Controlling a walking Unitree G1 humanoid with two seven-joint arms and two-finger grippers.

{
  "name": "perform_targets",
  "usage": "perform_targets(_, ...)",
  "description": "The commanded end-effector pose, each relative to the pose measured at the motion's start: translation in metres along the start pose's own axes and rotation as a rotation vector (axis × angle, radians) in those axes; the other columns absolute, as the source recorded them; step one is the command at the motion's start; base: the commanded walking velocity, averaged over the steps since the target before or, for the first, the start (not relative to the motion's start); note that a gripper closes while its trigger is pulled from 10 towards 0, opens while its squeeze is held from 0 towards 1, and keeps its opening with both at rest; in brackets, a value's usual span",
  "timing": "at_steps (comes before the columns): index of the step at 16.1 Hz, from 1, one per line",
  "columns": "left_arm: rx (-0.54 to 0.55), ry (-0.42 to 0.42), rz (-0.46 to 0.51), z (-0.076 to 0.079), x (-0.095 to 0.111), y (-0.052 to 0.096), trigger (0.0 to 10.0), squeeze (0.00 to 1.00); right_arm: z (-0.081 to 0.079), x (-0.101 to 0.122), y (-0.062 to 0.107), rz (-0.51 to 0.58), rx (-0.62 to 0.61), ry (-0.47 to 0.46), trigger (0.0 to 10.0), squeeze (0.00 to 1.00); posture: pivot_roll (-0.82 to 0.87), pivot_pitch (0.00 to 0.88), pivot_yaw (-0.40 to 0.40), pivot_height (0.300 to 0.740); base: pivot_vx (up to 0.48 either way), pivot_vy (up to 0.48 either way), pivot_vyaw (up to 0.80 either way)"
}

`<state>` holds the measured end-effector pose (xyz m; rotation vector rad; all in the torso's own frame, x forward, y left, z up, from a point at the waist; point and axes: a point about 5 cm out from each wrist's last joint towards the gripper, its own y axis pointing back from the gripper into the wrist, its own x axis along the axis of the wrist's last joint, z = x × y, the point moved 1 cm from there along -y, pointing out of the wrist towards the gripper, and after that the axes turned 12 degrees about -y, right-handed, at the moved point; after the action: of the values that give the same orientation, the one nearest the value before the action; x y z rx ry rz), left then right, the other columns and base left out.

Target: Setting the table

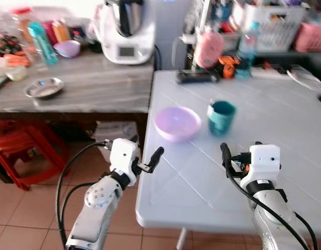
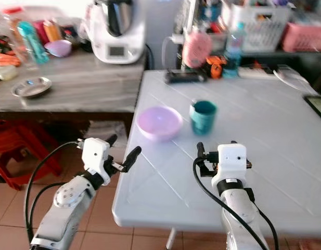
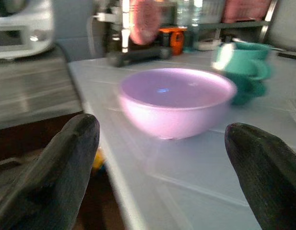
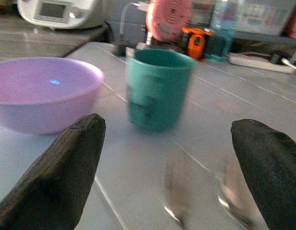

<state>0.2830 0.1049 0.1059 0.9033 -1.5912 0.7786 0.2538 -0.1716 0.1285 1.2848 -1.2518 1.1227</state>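
A pale purple bowl (image 1: 177, 124) stands near the left edge of the white table (image 1: 202, 182), with a teal cup (image 1: 221, 117) upright just to its right. My left gripper (image 1: 145, 148) is open at the table's left edge, short of the bowl (image 3: 176, 100) and pointing at it. My right gripper (image 1: 241, 150) is open over the table in front of the cup (image 4: 157, 88), holding nothing. In the right wrist view, blurred shiny shapes (image 4: 179, 191) show on the table between the fingers; I cannot tell what they are.
A grey counter (image 1: 98, 88) to the left carries a steel plate (image 1: 43, 87), another purple bowl (image 1: 67, 48), bottles and a white appliance (image 1: 126, 31). A red stool (image 1: 20, 151) stands below it. A black device (image 1: 196, 77), pink object (image 1: 208, 48) and water bottle (image 1: 246, 49) line the table's far end.
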Motion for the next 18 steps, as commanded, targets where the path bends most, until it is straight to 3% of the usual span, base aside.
perform_targets(1,0.024,0.011,0.008,-0.007,0.001,0.003,10.0,0.0,-0.008,0.0,0.0,-0.005,0.035,0.001,10.0,0.0,-0.07,0.036,0.03,0.74,0.0,0.0,0.0)
perform_targets(5,-0.019,0.003,-0.025,-0.005,-0.004,0.008,10.0,0.0,-0.015,-0.006,0.0,-0.043,0.094,0.048,10.0,0.0,-0.06,0.033,0.028,0.74,0.0,0.0,0.0)
perform_targets(8,-0.119,-0.039,0.007,-0.001,-0.002,0.014,10.0,0.0,-0.02,-0.016,0.001,-0.097,0.139,0.093,10.0,0.0,-0.06,0.028,0.023,0.74,0.0,0.0,0.0)
perform_targets(9,-0.214,-0.05,0.014,0.004,-0.002,0.021,10.0,0.0,-0.025,-0.021,0.002,-0.115,0.188,0.149,10.0,0.0,-0.05,0.027,0.02,0.74,0.0,0.0,0.0)
perform_targets(11,-0.271,-0.079,0.011,0.006,-0.002,0.025,10.0,0.0,-0.025,-0.019,-0.002,-0.11,0.225,0.216,10.0,0.0,-0.05,0.03,0.02,0.74,0.0,0.0,0.0)
perform_targets(13,-0.274,-0.069,0.007,0.004,-0.002,0.026,10.0,0.0,-0.019,-0.015,-0.012,-0.115,0.306,0.327,10.0,0.0,-0.05,0.034,0.022,0.74,0.0,0.0,0.0)
perform_targets(14,-0.274,-0.064,0.008,0.005,-0.002,0.026,10.0,0.0,-0.017,-0.013,-0.015,-0.117,0.326,0.327,10.0,0.0,-0.05,0.034,0.023,0.74,0.0,0.0,0.0)
perform_targets(16,-0.29,-0.044,0.017,0.011,0.0,0.025,10.0,0.0,-0.019,-0.006,-0.028,-0.121,0.487,0.485,10.0,0.0,-0.05,0.041,0.018,0.74,0.0,0.0,0.0)
perform_targets(18,-0.293,-0.041,0.018,0.011,0.001,0.027,10.0,0.0,-0.015,0.001,-0.036,-0.119,0.502,0.531,10.0,0.0,-0.04,0.046,0.011,0.74,0.0,0.0,0.0)
